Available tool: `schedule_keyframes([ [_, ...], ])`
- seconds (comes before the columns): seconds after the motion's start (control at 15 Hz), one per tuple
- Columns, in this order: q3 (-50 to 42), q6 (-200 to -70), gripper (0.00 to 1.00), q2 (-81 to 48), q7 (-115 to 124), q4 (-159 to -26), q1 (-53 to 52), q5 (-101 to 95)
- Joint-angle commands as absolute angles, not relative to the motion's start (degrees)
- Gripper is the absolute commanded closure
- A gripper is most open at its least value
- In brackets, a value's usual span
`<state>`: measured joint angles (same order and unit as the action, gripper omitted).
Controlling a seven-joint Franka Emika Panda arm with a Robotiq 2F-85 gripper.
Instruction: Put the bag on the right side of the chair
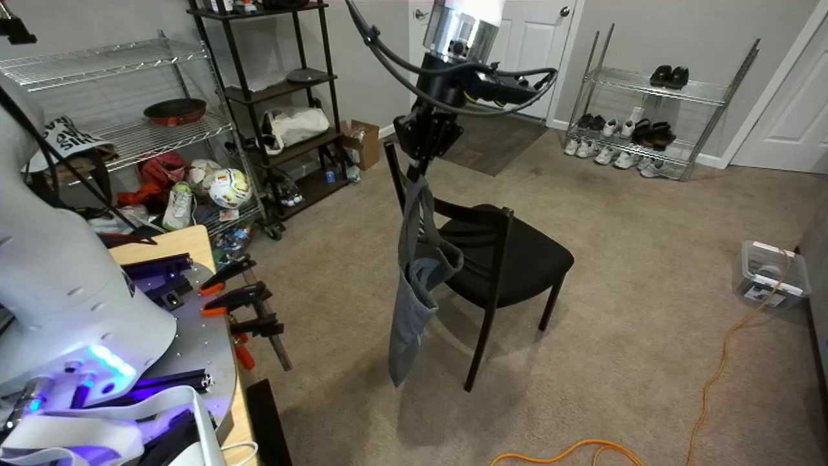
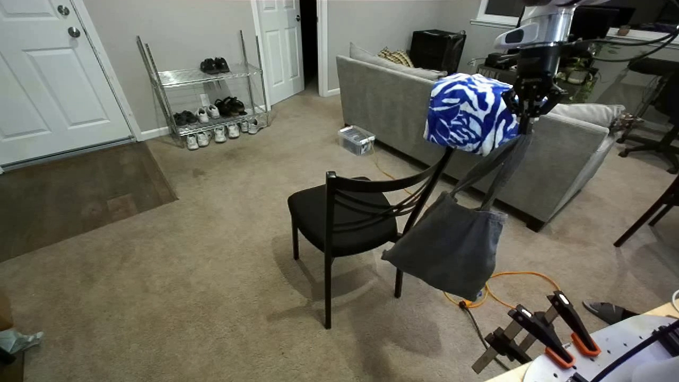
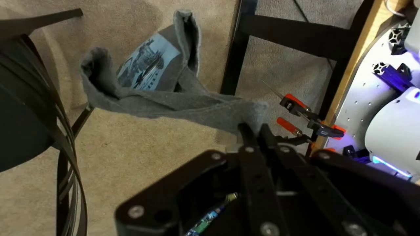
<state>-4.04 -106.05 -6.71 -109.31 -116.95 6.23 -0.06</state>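
The grey-blue cloth bag hangs by its long straps from my gripper, in the air behind the chair's backrest; it shows in both exterior views point(image 1: 414, 310) point(image 2: 451, 246). A light-blue printed patch shows on the bag in the wrist view point(image 3: 147, 64). The black chair point(image 1: 517, 259) stands on the carpet with its seat facing away from the bag; it also shows in an exterior view point(image 2: 313, 217) and at the left of the wrist view point(image 3: 19, 131). My gripper point(image 1: 417, 169) point(image 2: 526, 119) point(image 3: 254, 129) is shut on the strap tops, above the level of the backrest's top edge.
A table with clamps point(image 1: 236, 298) holds the robot base near the bag. A grey sofa point(image 2: 387, 101) with blue-white patterned fabric point(image 2: 469, 111) on it stands behind the chair. An orange cable point(image 1: 718, 362) and a plastic box point(image 1: 773, 272) lie on the floor.
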Motion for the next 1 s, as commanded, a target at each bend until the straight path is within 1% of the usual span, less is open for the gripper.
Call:
schedule_keyframes([
  [0.0,-5.60,-109.69,0.98,-4.43,-109.96,-120.79,8.33,1.73],
  [0.47,-6.66,-116.21,0.98,-6.41,-109.72,-120.64,9.73,7.59],
  [0.53,-6.71,-114.05,0.93,-7.00,-109.25,-119.77,9.32,5.03],
  [0.93,-6.71,-114.74,0.93,-7.16,-109.24,-119.77,9.35,6.08],
])
